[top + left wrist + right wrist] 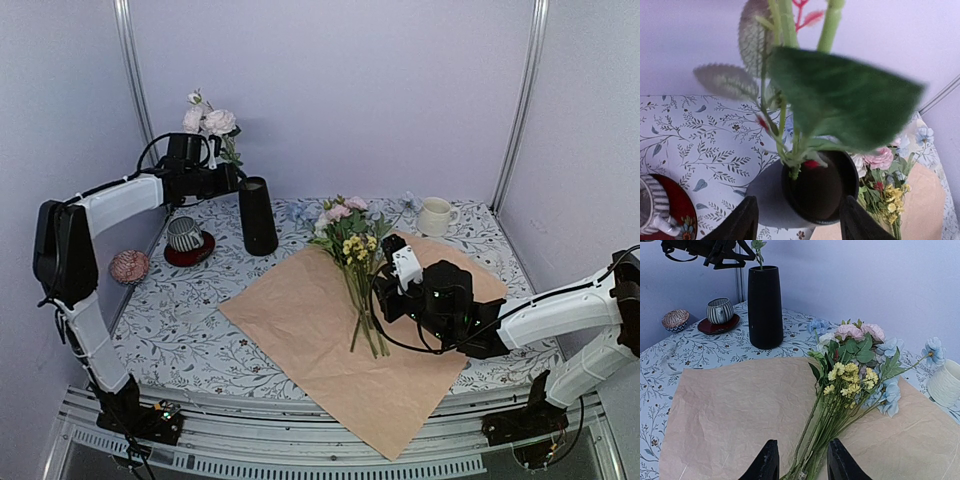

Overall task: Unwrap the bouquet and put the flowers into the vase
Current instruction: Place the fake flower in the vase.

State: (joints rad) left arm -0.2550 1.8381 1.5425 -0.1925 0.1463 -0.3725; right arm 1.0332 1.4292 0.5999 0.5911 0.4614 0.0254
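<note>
Overhead view and both wrist views share the vase [258,216].

Lab test booth; plain lavender walls [330,90]; metal frame posts [133,75].

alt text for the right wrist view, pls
The right gripper hovers above the stems of loose flowers lying on unfolded tan paper. Behind stands the black vase with one stem in it, the left gripper above it; a striped cup and cream mug sit nearby.
</note>
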